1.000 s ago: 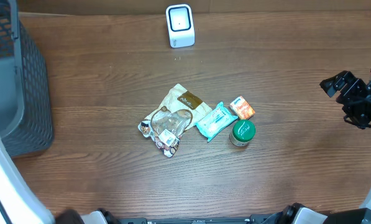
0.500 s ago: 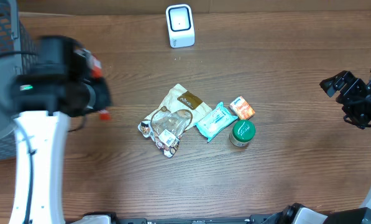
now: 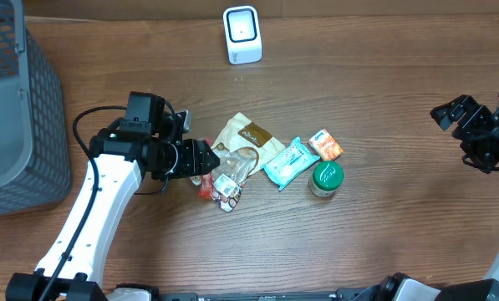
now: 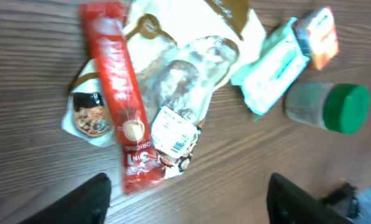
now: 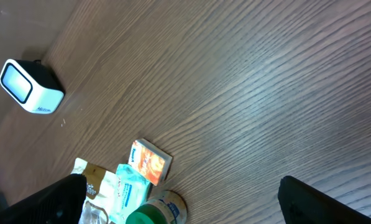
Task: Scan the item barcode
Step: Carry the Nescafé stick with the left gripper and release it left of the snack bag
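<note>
Change noted: the left arm has swung in over the worktop [image 3: 383, 234], away from the grey basket [image 3: 32, 159] at far left.
- Left end effector [image 4: 188, 196] hangs over the pile's left edge, jaws wide, nothing between them.
- Red stick packet [image 4: 120, 93], absent from the pile a second ago, now lies released across the clear bag [image 4: 185, 81]. The bag's white barcode label [image 4: 174, 135] faces up.
- Scanner [image 3: 241, 33] stands well apart at the back edge.
- Wipes pack [image 3: 289, 161], orange box [image 3: 325, 145] and green-capped jar [image 3: 325, 178] are unmoved.
- Right end effector [image 5: 182, 186] is wide and idle at far right.

Judgement: no item is held, so a fresh pick must come before any scan.
</note>
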